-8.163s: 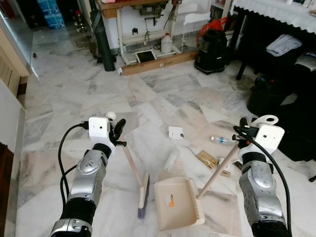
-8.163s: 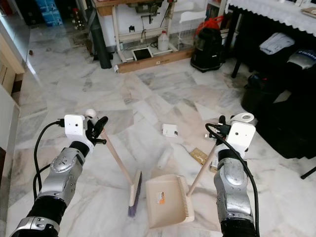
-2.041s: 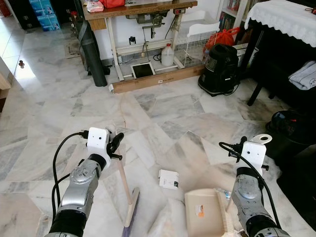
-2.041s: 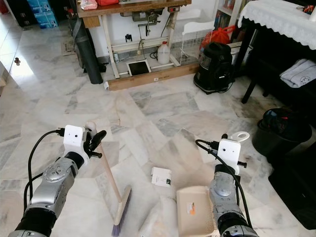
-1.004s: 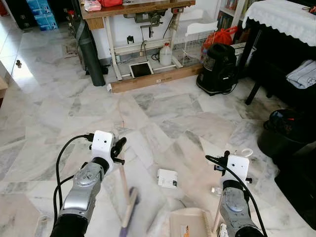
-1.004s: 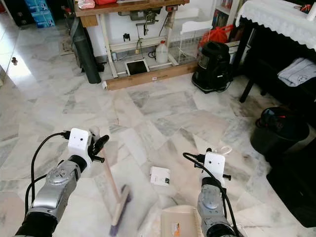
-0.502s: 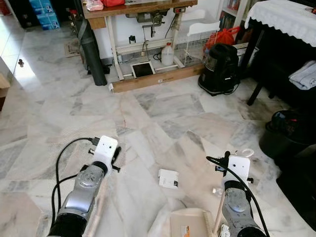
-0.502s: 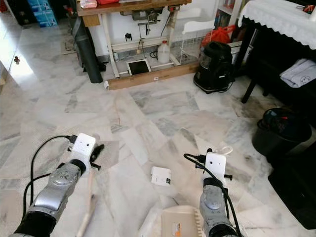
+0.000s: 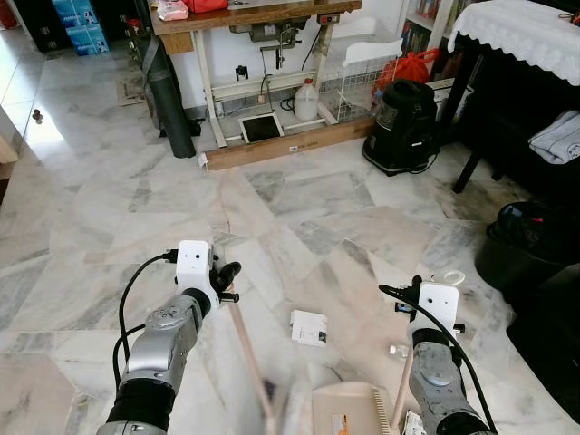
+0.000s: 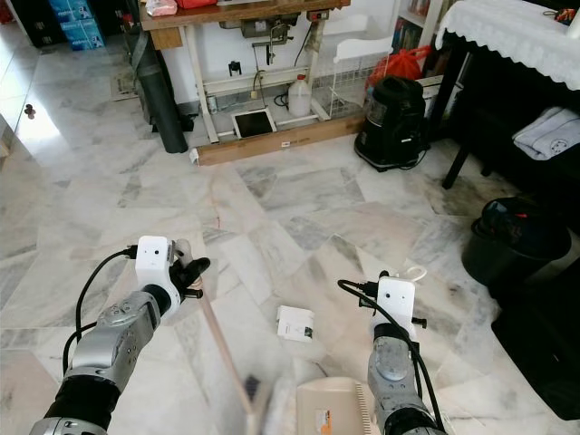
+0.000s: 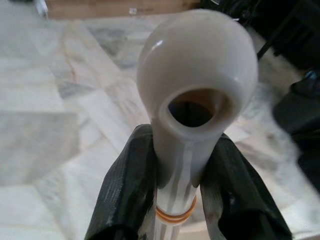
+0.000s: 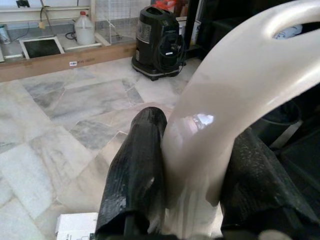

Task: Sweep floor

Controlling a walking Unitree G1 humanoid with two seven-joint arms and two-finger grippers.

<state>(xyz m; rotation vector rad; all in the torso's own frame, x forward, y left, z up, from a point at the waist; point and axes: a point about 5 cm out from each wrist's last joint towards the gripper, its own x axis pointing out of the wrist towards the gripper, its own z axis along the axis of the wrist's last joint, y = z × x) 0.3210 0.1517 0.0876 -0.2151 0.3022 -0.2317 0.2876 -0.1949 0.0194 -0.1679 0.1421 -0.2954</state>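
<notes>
Marble floor (image 9: 299, 195), grey-veined, with litter on it. Left gripper (image 11: 176, 197) is clenched on the cream broom handle (image 11: 195, 90) just below its eyelet knob; both black fingers (image 11: 125, 185) press the shaft on either side. From the head views the broom (image 9: 249, 349) slants down and to the robot's right, its head blurred at the lower edge of frame, just beside the dustpan (image 9: 349, 410). Right gripper (image 12: 192, 200) is clamped on the dustpan handle (image 12: 225, 100) near its loop end; the pan lies flat on the floor in front of the robot.

Debris seen: a small white box (image 9: 310, 327) on the tiles between the two arms, near the pan but apart from it; a small clear item (image 9: 396, 350) by the right arm, too small to identify.

Judgement: sweep under way, not finished. Box is outside the pan, so at least that piece is left to be brushed in. Pan contents cannot be made out. Rest of the floor toward the workbench (image 9: 245, 14) looks free of litter
</notes>
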